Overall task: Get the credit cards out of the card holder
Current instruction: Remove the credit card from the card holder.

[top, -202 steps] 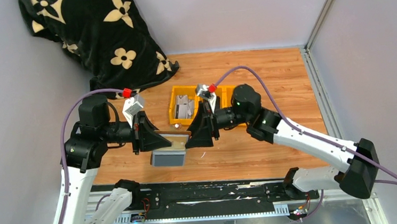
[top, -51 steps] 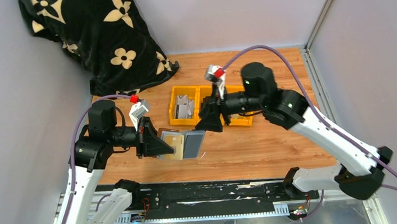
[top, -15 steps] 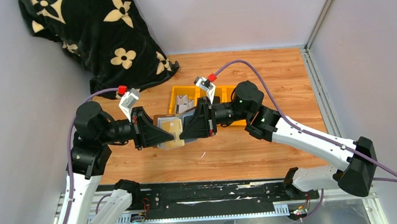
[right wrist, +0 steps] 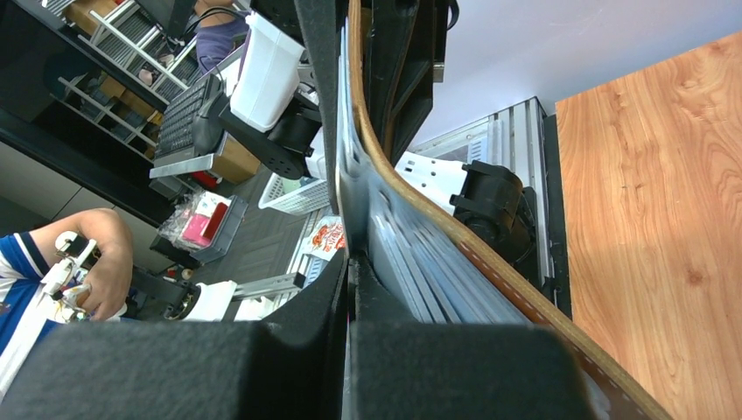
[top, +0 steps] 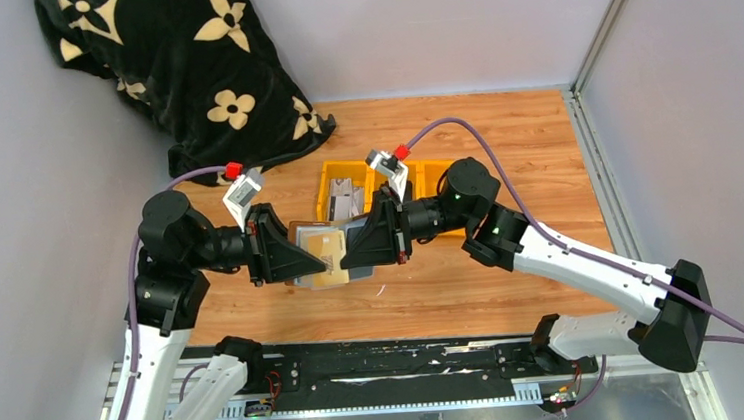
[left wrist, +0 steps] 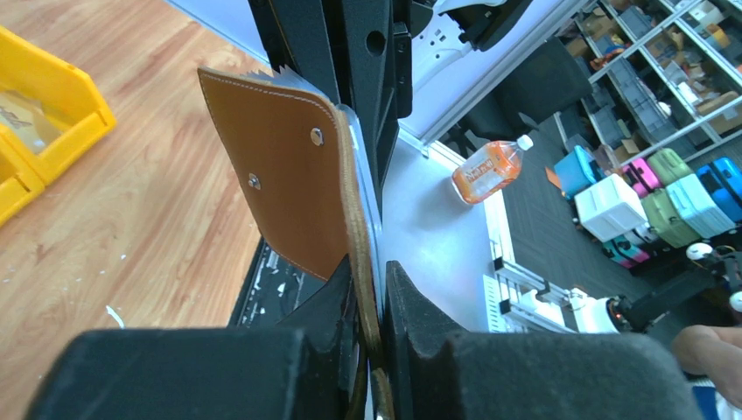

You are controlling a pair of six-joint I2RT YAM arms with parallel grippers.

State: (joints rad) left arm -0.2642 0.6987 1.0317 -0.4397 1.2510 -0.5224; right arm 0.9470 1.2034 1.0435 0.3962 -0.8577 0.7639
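Note:
The card holder [top: 324,257], brown leather with a grey inner face, hangs above the table between both arms. My left gripper [top: 297,261] is shut on its edge. In the left wrist view the brown flap [left wrist: 284,175] stands upright from my left gripper [left wrist: 374,302]. From the right, my right gripper [top: 349,255] meets the holder. In the right wrist view my right gripper [right wrist: 349,293] is shut on a thin grey sheet seen edge-on, seemingly a credit card [right wrist: 343,175]. It runs beside the grey layered pockets and the curved leather edge [right wrist: 420,210].
Yellow plastic bins [top: 330,178] with small items stand just behind the holder; one corner [left wrist: 52,114] shows in the left wrist view. A black flowered blanket [top: 176,65] lies at the back left. Walls close in the wooden table [top: 503,139].
My right gripper has shut on the thin edge at the holder. Both grippers and the holder have risen slightly.

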